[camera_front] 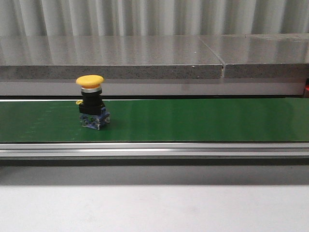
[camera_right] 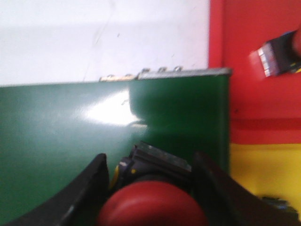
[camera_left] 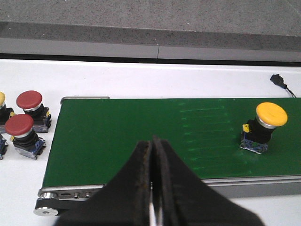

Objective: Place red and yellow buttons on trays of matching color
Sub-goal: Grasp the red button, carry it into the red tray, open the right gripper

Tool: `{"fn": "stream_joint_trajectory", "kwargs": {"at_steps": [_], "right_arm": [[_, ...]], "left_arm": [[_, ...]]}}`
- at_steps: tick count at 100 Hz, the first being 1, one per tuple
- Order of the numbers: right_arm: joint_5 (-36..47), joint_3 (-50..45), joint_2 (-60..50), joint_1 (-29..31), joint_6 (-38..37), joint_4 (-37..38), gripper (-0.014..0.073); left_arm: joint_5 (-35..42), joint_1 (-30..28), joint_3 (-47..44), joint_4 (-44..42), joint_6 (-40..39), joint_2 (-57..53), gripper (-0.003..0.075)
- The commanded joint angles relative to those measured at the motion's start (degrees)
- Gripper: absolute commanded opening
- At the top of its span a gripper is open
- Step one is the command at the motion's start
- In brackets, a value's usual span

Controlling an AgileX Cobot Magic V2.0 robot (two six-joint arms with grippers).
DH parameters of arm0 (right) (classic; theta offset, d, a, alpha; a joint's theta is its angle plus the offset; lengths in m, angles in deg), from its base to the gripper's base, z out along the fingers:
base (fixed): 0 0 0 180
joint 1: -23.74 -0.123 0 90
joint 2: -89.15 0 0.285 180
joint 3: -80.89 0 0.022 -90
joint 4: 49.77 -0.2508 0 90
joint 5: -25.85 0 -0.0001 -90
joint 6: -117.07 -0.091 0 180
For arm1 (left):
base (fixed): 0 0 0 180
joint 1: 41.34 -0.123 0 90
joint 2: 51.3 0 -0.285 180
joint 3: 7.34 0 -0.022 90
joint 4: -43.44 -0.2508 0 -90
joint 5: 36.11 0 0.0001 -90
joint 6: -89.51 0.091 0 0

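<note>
The yellow button stands upright on the belt (cap uppermost); left tool pressed together, right tool pinching a red button.

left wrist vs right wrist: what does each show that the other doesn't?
Left wrist only: the yellow button standing on the belt, two red buttons on the white table off the belt's end, and the left pincer shut and empty.

Right wrist only: the red tray, the yellow tray next to it, a button lying on the red tray, and the right pincer around a red button.

Both: the green belt and the white table.
</note>
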Motion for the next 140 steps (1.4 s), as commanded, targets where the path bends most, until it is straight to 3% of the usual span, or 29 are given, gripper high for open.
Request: {"fn": "stream_joint_trajectory", "kwargs": {"at_steps": [1, 26, 71, 140], "right_arm": [[1.1, 5.3, -1.3, 2.7, -0.5, 0.3, 0.0177], [1.4, 17.0, 6.2, 6.5, -0.7, 0.3, 0.0177], [1.4, 41.6, 28.4, 7.2, -0.7, 0.3, 0.0177], [1.6, 43.3, 37.6, 10.6, -0.7, 0.6, 0.0177]], "left_arm": [[4.0, 0.6, 1.5, 1.1, 0.1, 0.2, -0.0020], [4.0, 0.6, 1.5, 1.1, 0.1, 0.2, -0.0020], [4.0, 0.6, 1.5, 1.2, 0.1, 0.2, -0.0020], [4.0, 0.6, 1.5, 1.2, 0.1, 0.2, -0.0020]]}}
